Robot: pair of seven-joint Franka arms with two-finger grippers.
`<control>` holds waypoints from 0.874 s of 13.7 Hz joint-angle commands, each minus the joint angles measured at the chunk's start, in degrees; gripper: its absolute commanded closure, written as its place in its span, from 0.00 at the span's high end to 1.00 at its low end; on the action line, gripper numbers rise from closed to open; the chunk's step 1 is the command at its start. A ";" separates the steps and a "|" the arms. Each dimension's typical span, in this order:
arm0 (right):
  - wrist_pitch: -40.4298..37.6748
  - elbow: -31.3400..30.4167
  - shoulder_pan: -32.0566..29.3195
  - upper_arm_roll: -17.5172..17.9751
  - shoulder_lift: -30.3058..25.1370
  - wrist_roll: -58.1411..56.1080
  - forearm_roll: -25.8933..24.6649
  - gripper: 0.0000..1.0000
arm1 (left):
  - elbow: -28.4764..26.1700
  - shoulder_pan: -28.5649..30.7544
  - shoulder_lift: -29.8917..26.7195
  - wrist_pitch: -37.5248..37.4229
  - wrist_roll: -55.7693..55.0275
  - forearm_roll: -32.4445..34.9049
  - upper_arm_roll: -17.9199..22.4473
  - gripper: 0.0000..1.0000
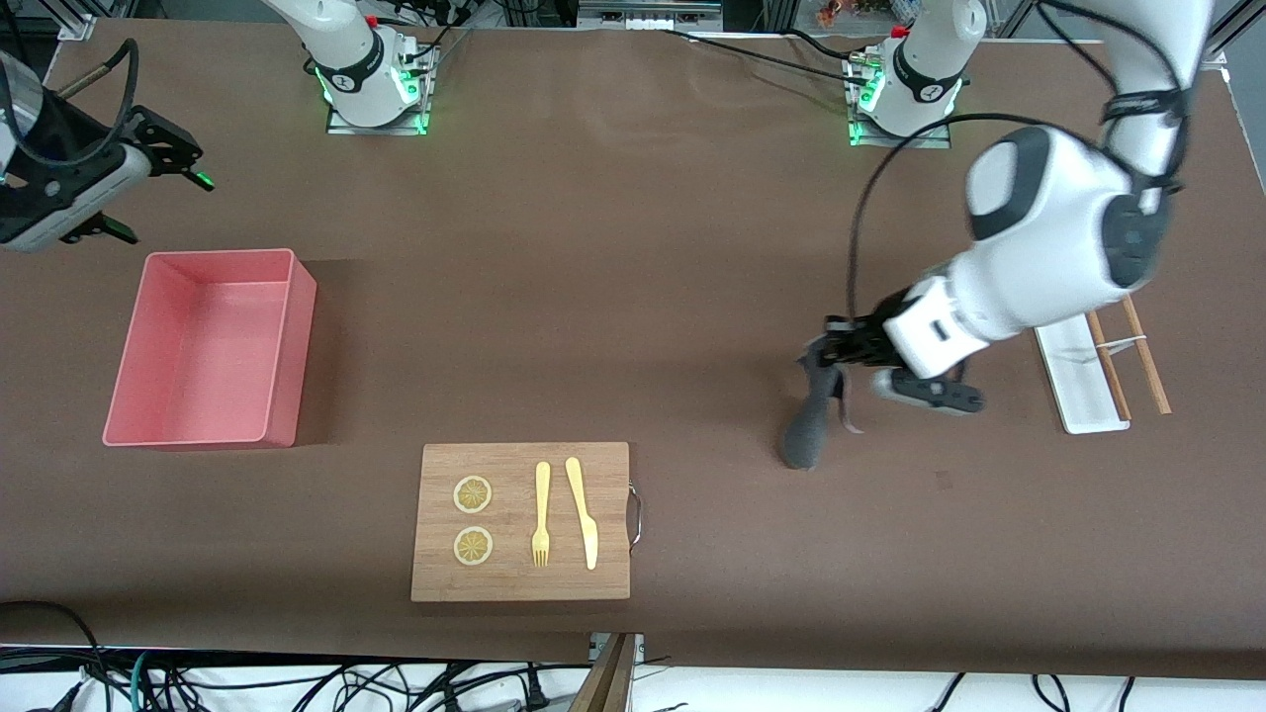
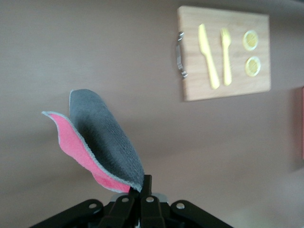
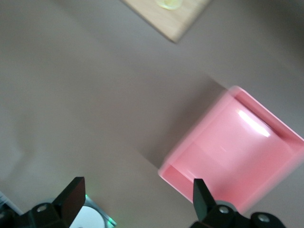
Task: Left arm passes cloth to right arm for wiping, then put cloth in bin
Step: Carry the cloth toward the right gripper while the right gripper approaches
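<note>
L hand (image 1: 836, 348) clenched on small soft magenta-and-grey cloth (image 1: 813, 425), hanging long-axis down over bare brown bench (image 1: 633, 297) twd L arm's end | R hand (image 1: 148, 183) released, waiting well apart above salmon-pink rect. plastic bin (image 1: 287, 336) | handover needs both to close in

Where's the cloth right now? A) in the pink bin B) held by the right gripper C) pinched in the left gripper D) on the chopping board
C: the cloth hangs from the shut left gripper over bare table, while the right gripper stands open and empty near the bin.
</note>
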 commanded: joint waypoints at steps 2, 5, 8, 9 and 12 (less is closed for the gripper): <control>-0.97 0.61 0.89 -0.08 6.88 -14.30 12.32 1.00 | 1.31 -0.78 0.92 2.37 -5.63 0.73 -1.63 0.00; 2.87 0.69 4.22 0.10 13.30 -22.57 19.10 1.00 | 3.77 -0.95 0.92 2.54 -10.63 0.38 -3.82 0.00; 10.25 0.69 8.78 0.19 18.14 -27.07 24.64 1.00 | 3.86 -1.04 0.83 9.73 -20.63 0.55 -8.47 0.00; 13.50 0.69 10.89 0.19 19.81 -29.00 27.18 1.00 | 3.86 -1.30 0.83 12.45 -25.11 0.64 -9.97 0.00; 22.38 0.69 16.87 0.19 24.47 -35.86 36.06 1.00 | 8.40 -3.41 0.75 14.76 -36.36 0.47 -12.43 0.00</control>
